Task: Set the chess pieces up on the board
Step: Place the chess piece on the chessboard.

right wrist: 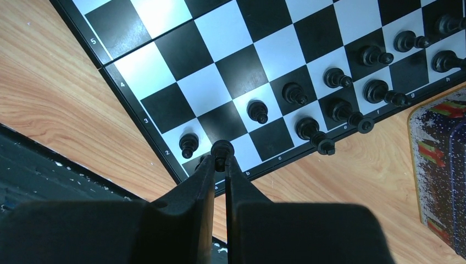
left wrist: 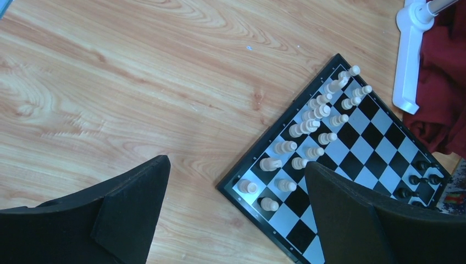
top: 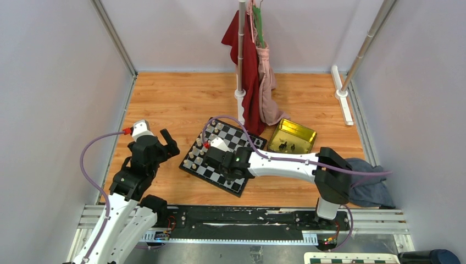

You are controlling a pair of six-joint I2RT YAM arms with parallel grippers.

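Pinching one black chess piece (right wrist: 222, 149) by its head with the right gripper (right wrist: 221, 162), fingers nearly together and clamped on it, over a square at the corner of the board (right wrist: 220, 71) nearest the arm bases, close to the rim letters a and b; impossible to tell whether resting on the board or held just above it. Standing upright on the board along that same edge, other black chess pieces (right wrist: 294, 92): a front line running away from the held one, and a second line behind it against the rim. Lined up in two rows along the opposite edge of the board, cream-white pieces (left wrist: 308, 125). Hovering off the board's left side over the bare wooden table (left wrist: 137, 82), the left gripper (left wrist: 236, 165), fingers spread as wide as possible, nothing between them. Lying just beyond the board's right corner, a gold tin tray (top: 303, 133) with a few dark pieces inside
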